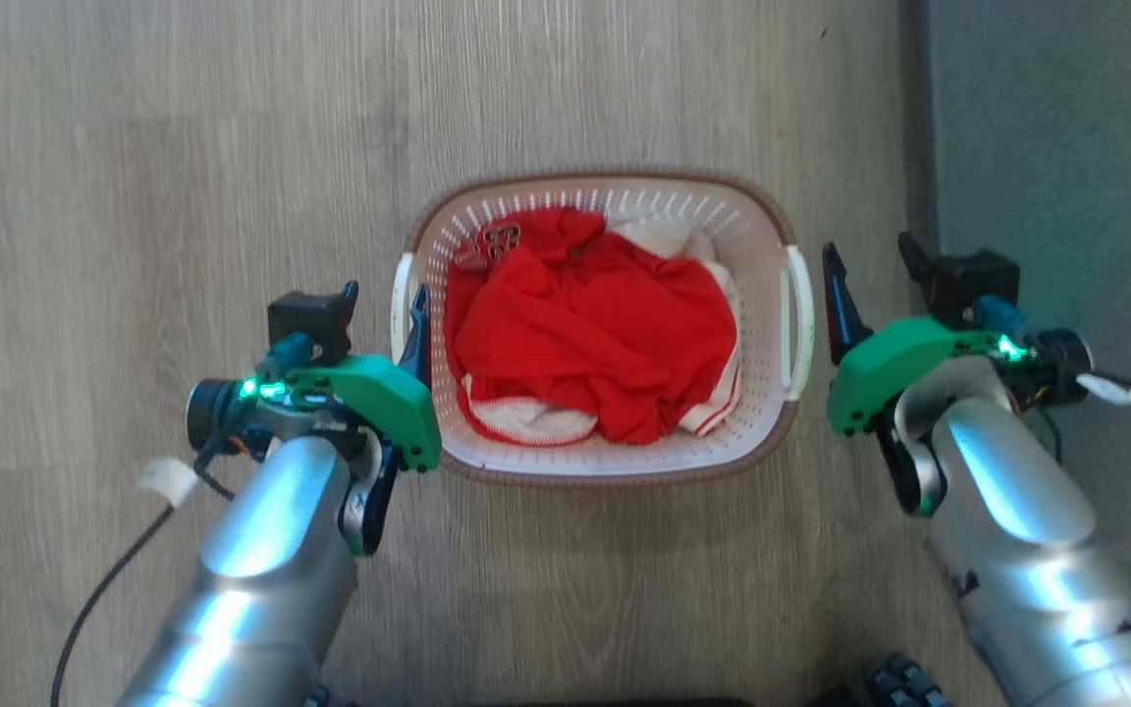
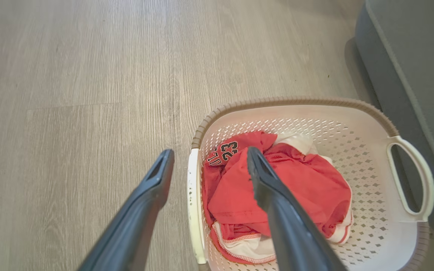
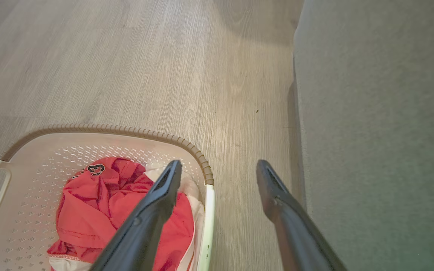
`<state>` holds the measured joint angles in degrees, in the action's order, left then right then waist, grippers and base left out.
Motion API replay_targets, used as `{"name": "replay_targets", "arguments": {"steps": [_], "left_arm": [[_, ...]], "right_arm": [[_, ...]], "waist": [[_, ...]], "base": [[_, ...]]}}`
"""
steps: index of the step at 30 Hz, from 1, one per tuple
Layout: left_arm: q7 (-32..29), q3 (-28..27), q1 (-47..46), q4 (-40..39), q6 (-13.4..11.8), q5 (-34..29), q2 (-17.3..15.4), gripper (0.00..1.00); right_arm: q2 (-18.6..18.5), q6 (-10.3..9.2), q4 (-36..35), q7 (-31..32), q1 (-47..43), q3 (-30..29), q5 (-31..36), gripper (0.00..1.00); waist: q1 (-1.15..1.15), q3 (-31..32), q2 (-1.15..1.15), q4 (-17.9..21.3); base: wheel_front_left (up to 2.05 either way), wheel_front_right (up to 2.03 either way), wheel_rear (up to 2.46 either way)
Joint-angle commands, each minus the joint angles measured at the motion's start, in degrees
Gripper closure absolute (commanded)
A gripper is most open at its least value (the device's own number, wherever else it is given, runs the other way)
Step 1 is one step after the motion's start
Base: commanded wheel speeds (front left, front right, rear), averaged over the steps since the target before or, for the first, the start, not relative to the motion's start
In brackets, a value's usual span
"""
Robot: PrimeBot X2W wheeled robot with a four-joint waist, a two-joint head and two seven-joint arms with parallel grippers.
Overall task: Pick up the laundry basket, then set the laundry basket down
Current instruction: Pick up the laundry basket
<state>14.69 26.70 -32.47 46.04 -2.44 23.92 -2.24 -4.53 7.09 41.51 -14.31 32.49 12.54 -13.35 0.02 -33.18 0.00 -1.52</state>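
The laundry basket (image 1: 605,181), white and perforated with a brown woven-look rim, stands on the wooden floor in the middle of the head view. Red and white clothes (image 1: 595,324) lie inside. My left gripper (image 1: 385,295) is open and straddles the basket's left white handle (image 2: 192,195): one finger is outside it and the other is over the clothes. My right gripper (image 1: 867,247) is open too. In the right wrist view the right handle (image 3: 207,222) lies between that gripper's fingers (image 3: 164,188). Neither gripper is closed on anything.
A grey upholstered piece of furniture (image 1: 1056,147) runs along the right side, close to my right gripper's outer finger (image 3: 277,195). Open wooden floor (image 1: 183,147) stretches to the left and beyond the basket. Cables hang from both wrists.
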Motion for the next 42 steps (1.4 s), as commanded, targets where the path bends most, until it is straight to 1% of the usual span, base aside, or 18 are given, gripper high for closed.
{"name": "replay_targets", "arguments": {"steps": [1, 6, 9, 15, 21, 24, 26, 28, 32, 35, 42], "left_arm": [[0.3, -0.85, -1.36, 0.54, 0.43, 0.89, -0.64, 0.0], [0.3, 1.48, -5.55, 5.93, 1.71, 3.17, -0.64, 0.0], [0.3, 3.94, -7.75, 9.48, 2.77, 4.64, -0.64, 0.0], [0.3, 8.87, -11.86, 14.13, 3.82, 7.68, -0.64, 0.0], [0.3, 13.69, -15.32, 17.61, 4.77, 11.33, -0.64, 0.0], [-0.76, 16.95, -17.26, 19.31, 5.57, 13.33, -0.64, 0.0], [-1.21, 17.64, -17.7, 19.65, 5.73, 13.84, -0.64, 0.0], [-2.97, 19.64, -19.03, 20.69, 6.16, 15.11, -0.64, 0.0], [-5.16, 21.82, -20.44, 21.48, 6.44, 16.79, -0.64, 0.0], [-6.47, 23.19, -21.24, 21.82, 6.61, 18.02, -0.64, 0.0], [-8.83, 25.64, -22.25, 22.15, 6.57, 20.41, -0.64, 0.0]], "right_arm": [[-0.41, 0.4, 0.34, -0.69, 0.87, 1.63, -0.89, 0.0], [-0.86, 0.4, 6.1, -0.69, 5.21, 2.43, -2.02, 0.0], [-0.4, 0.4, 9.78, -0.66, 7.5, 3.83, -4.47, 0.0], [-0.55, 0.4, 14.62, 1.01, 10.74, 10.29, -10.85, 0.0], [-1.55, 0.4, 16.63, 2.7, 13.57, 14.78, -16.87, 0.0], [-1.82, 0.4, 17.45, 4.64, 15.27, 17.35, -20.49, 0.0], [-2.0, 0.4, 17.56, 5.05, 15.69, 18.22, -21.04, 0.0], [-2.71, 0.4, 18.44, 5.86, 17.02, 20.82, -21.68, 0.0], [-2.56, 0.4, 19.39, 8.75, 18.34, 23.06, -24.39, 0.0], [-2.5, 0.4, 19.72, 10.23, 19.3, 24.27, -26.37, 0.0], [-2.75, 0.4, 20.2, 11.43, 20.85, 26.6, -29.22, 0.0]], "waist": [[-0.02, -3.36, 0.0, -0.55], [-0.02, -7.03, 0.0, -1.07], [-0.02, -8.97, 0.0, -1.33], [-0.02, -12.0, 0.0, -1.73], [-0.02, -14.33, 0.0, -1.61], [-0.02, -15.56, 0.0, -1.44], [-0.02, -15.84, 0.0, -1.4], [-0.02, -16.74, 0.0, -1.31], [-0.02, -17.85, 0.0, -1.15], [-0.02, -18.55, 0.0, -1.05], [-0.02, -19.46, 0.0, -1.08]], "base": [[0.0, 0.0, 0.0], [0.0, 0.0, 0.0], [0.0, 0.0, 0.0], [0.0, 0.0, 0.0], [0.0, 0.0, 0.0], [0.0, 0.0, 0.0], [0.0, 0.0, 0.0], [0.0, 0.0, 0.0], [0.0, 0.0, 0.0], [0.0, 0.0, 0.0], [0.0, 0.0, 0.0]]}}
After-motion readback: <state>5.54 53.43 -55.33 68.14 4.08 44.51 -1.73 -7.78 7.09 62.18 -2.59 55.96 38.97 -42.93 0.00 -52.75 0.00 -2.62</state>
